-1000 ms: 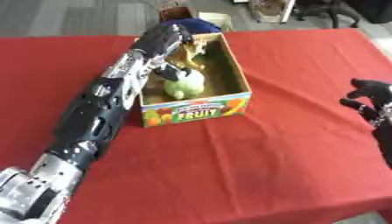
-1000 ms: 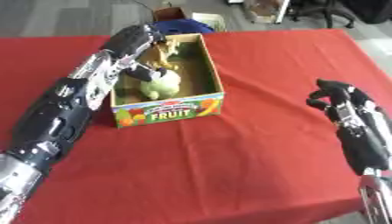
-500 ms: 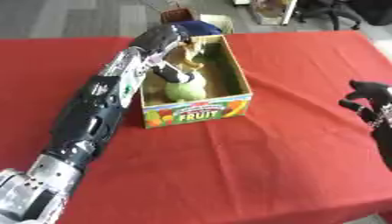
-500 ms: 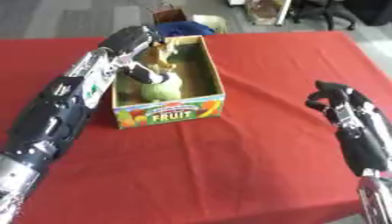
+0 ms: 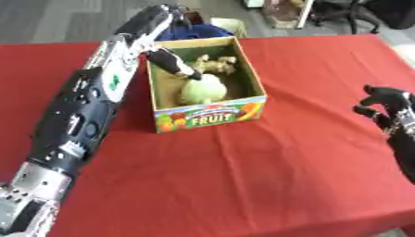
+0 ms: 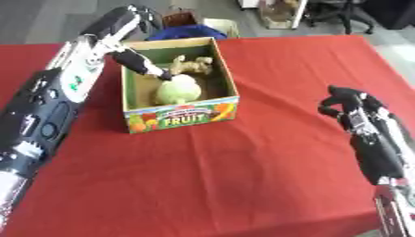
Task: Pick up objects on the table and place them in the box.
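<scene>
Since a moment ago the left hand point(image 5: 174, 63) has lifted out of the box point(image 5: 209, 115); the green fruit point(image 5: 201, 90) lies inside, just below its straight, empty fingertips. Well apart, the right hand point(image 6: 350, 105) idles, fingers curled, holding nothing.

Matt red cloth table point(image 5: 243, 176); printed cardboard box point(image 5: 212, 116)

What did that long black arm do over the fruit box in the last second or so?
The left hand has drawn up and left toward the box's far-left corner, fingers straight, leaving the green round fruit and the tan knobbly piece inside. The right hand stayed idle, fingers curled, over the red tablecloth.
</scene>
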